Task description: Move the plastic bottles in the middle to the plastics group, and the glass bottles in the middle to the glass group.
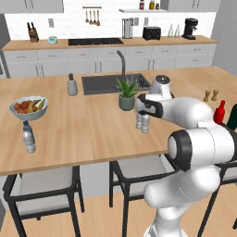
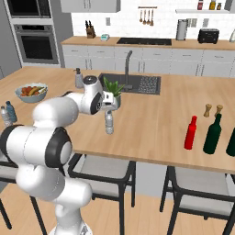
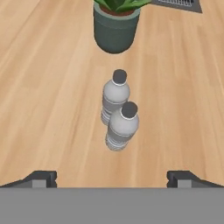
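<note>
You have the gripper (image 3: 112,177) spread wide with nothing between its tips, hanging above the wooden island counter (image 1: 92,134) over the two plastic bottles (image 3: 119,117). Seen from the hand, they stand upright, one right behind the other and overlapping, so you cannot tell whether they touch. Just beyond them sits a potted plant (image 3: 116,24) in a dark green pot, close enough to crowd anything reaching past the farther bottle. Behind the plant lie the sink (image 1: 113,83) and its tall faucet (image 1: 121,62).

Look far to the left: the blue-capped water bottle (image 1: 28,136) stands near the counter's front edge, with a fruit bowl (image 1: 29,108) just behind it. A grey soap dispenser (image 1: 72,85) stands left of the sink.

On the right end, the red glass bottle (image 2: 191,132) stands upright just beside the dark green bottle (image 2: 213,133), the red one on its left. Two small brown shakers (image 2: 213,109) stand a little farther back. The wood between the pair of plastic bottles and the red bottle is open. Dark-framed stools (image 2: 105,170) are tucked under the near edge.
</note>
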